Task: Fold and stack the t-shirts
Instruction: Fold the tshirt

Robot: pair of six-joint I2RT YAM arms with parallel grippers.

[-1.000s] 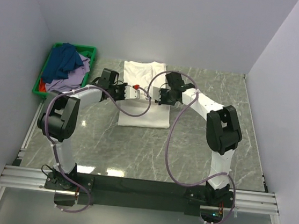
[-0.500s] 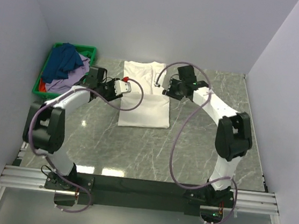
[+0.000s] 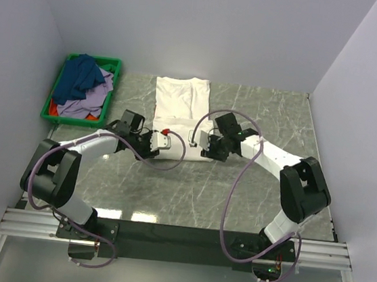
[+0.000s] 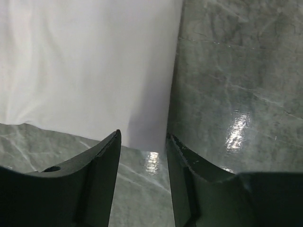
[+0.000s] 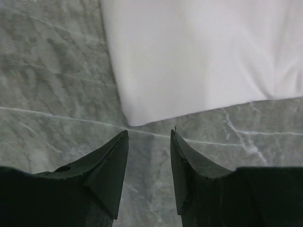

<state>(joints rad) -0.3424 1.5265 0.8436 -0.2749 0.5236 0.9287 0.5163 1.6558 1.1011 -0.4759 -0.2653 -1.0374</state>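
Black fingers of the left gripper [image 4: 142,142] were held spread, with one near corner of the white t-shirt [image 4: 85,61] lying in the gap at their tips, not yet pinched. The right gripper [image 5: 149,135] was likewise held apart, its tips set just short of the other near corner. Both were judged to be lined up this way so that the near hem could be taken at both corners together and carried over for a fold. The shirt was laid flat as a long folded strip on the marble table [image 3: 250,196], its far end toward the back wall. In the top view the near hem was partly covered only at its ends by the two grippers, and it could not be told whether the fingertips were touching the table. No chest mark could be made out. Well to the left, the dark blue shirt [image 3: 80,77], lavender shirt [image 3: 88,99] and red shirt [image 3: 55,107] were heaped in the green crate [image 3: 94,59], the red one mostly buried.
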